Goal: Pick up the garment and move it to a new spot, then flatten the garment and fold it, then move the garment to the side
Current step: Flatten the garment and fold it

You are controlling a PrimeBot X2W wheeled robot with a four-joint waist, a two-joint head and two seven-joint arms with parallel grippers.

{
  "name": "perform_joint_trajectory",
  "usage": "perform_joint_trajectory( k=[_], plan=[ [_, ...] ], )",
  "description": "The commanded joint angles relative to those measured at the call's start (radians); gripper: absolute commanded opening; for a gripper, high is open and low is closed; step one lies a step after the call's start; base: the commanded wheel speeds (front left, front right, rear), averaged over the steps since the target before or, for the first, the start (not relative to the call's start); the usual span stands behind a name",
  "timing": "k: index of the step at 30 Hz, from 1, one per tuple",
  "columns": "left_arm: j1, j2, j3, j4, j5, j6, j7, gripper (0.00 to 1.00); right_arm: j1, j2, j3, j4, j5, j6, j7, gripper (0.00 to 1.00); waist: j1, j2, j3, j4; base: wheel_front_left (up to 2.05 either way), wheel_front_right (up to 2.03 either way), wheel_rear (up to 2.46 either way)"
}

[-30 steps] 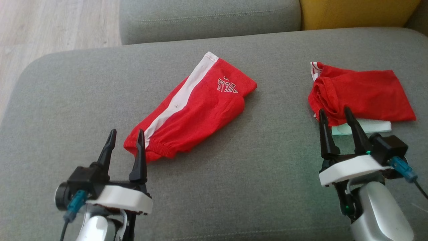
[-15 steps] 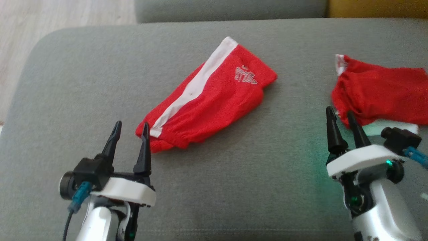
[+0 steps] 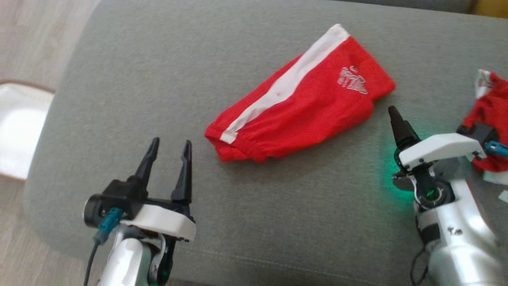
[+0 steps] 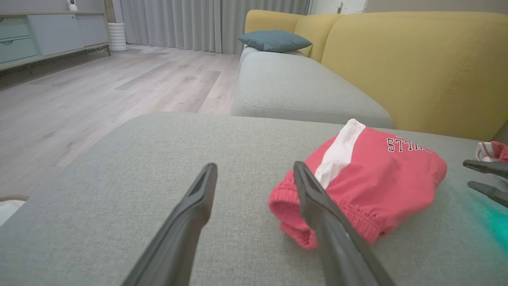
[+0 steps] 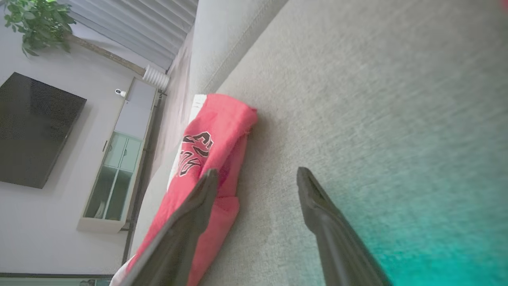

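On the grey cushion [image 3: 139, 71], head view, the red garment [image 3: 301, 107] lies slantwise near the middle, doubled over, with its waistband toward the left gripper [image 3: 171, 140], whose fingers stand spread and empty. That fits a garment folded and due to go aside, or a bundle wanting flattening. One finger of the right gripper [image 3: 395, 117] shows; another red cloth [image 3: 492, 107] is cut off at the cushion's right edge. Left wrist view: a finger overlaps the garment, contact unclear. Right wrist view: fingers spread, one overlapping the garment, the other over bare cushion, holding nothing.

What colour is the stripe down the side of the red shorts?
White, running lengthwise along the red shorts; the head view shows the stripe best.
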Motion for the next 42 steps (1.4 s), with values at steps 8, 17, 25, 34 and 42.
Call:
perform_joint_trajectory(
  k=[8, 17, 25, 34, 42],
  plan=[
    [-0.052, -0.001, -0.021, -0.031, -0.02, 0.012, -0.012, 1.0, -0.201, 0.005, -0.057, 0.189, 0.035, 0.002, 0.033, 1.0, 0.0, 0.0, 0.043, 0.11, 0.0, 0.0, 0.0],
    [-0.058, -0.001, -0.045, -0.046, -0.045, 0.032, -0.012, 1.0, -0.349, -0.012, -0.127, 0.442, -0.082, 0.002, 0.055, 1.0, 0.0, 0.0, 0.066, 0.163, 0.0, 0.0, 0.0],
    [-0.078, -0.001, -0.06, -0.055, -0.072, 0.045, -0.012, 1.0, -0.46, -0.042, -0.153, 0.59, -0.175, 0.002, 0.052, 1.0, 0.0, 0.0, 0.09, 0.196, 0.0, 0.0, 0.0],
    [-0.075, -0.001, -0.047, -0.052, -0.074, 0.055, -0.012, 1.0, -0.484, -0.022, -0.223, 0.606, -0.197, 0.002, -0.009, 0.0, 0.0, 0.0, 0.073, 0.171, 0.0, 0.0, 0.0],
    [-0.062, -0.001, -0.026, -0.043, -0.057, 0.044, -0.012, 1.0, -0.395, 0.004, -0.244, 0.519, -0.097, 0.002, -0.11, 0.0, 0.0, 0.0, 0.021, 0.058, 0.0, 0.0, 0.0]
  ],
)
